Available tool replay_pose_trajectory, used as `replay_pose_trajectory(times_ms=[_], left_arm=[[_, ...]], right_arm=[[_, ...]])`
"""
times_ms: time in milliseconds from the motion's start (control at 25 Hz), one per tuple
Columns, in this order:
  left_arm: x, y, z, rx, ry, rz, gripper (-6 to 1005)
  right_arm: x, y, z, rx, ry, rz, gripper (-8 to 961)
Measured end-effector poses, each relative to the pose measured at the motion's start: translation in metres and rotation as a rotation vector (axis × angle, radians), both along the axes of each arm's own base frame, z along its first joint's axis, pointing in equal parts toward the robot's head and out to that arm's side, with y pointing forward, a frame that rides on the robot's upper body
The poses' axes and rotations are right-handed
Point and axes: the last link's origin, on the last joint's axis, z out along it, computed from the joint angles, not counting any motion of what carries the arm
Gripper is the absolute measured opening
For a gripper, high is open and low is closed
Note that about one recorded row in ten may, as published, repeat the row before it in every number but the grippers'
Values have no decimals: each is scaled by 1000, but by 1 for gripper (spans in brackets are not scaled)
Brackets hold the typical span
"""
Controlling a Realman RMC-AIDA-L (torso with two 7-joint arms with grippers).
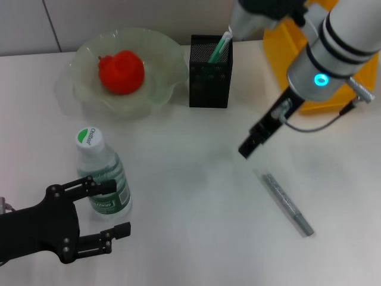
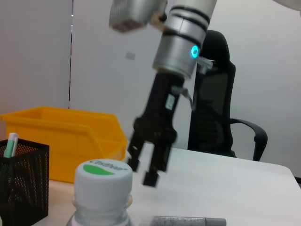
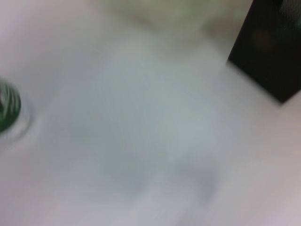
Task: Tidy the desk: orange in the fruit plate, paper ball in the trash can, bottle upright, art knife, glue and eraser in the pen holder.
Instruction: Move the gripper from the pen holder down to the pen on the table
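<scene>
The orange lies in the fruit plate at the back left. The bottle stands upright near the front left, its cap close in the left wrist view. My left gripper is open, and its far finger is beside the bottle's body. A grey art knife lies flat at the right. My right gripper hangs above the table just behind the art knife, open and holding nothing. The pen holder holds a green-and-white stick. Paper ball, glue and eraser are out of view.
The yellow trash can stands at the back right, behind my right arm. A black office chair stands beyond the table's right edge.
</scene>
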Motion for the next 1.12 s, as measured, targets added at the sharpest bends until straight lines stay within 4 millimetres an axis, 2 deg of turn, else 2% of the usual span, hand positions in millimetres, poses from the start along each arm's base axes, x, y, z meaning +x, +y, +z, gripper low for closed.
replay_pose_trajectory(times_ms=[80, 680, 1120], left_arm=[[0, 1, 0, 3, 2, -4, 785], [1, 3, 0, 10, 8, -15, 785], [1, 3, 1, 15, 6, -13, 785]], right_arm=[[11, -4, -9, -42, -32, -41, 763], [48, -3, -27, -31, -39, -159, 759], [53, -1, -32, -15, -36, -169, 756]])
